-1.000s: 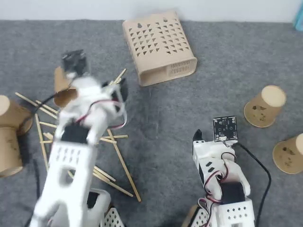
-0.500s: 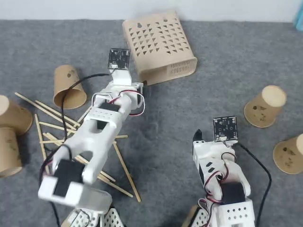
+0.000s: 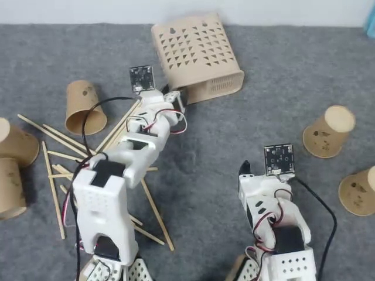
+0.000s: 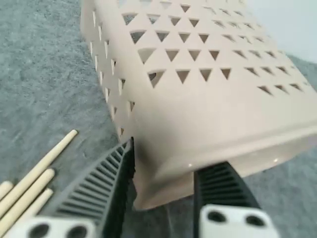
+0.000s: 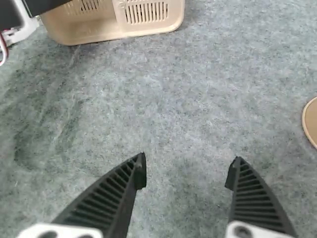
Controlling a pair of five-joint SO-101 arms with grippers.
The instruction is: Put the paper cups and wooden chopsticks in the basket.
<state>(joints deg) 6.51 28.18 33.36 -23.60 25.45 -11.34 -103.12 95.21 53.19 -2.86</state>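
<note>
The basket (image 3: 198,55) is coloured beige and patterned with triangular holes; the paper cups (image 3: 85,107) are coloured tan, the carpet (image 3: 293,88) grey.

The basket (image 3: 196,55) overturned at back, chopsticks (image 3: 41,127) left, two cups (image 3: 328,132) right; left claw (image 4: 173,158) seemingly astride its corner.

Left edge of table: 2 paper cups (image 3: 12,146) cut by frame; 3rd cup (image 3: 358,190) cut at right edge. Wooden chopsticks (image 3: 47,133) partly hidden under left arm (image 3: 126,161), so we can't count them. Basket (image 3: 196,52): near corner covered by arm, opening not visible to us.
</note>
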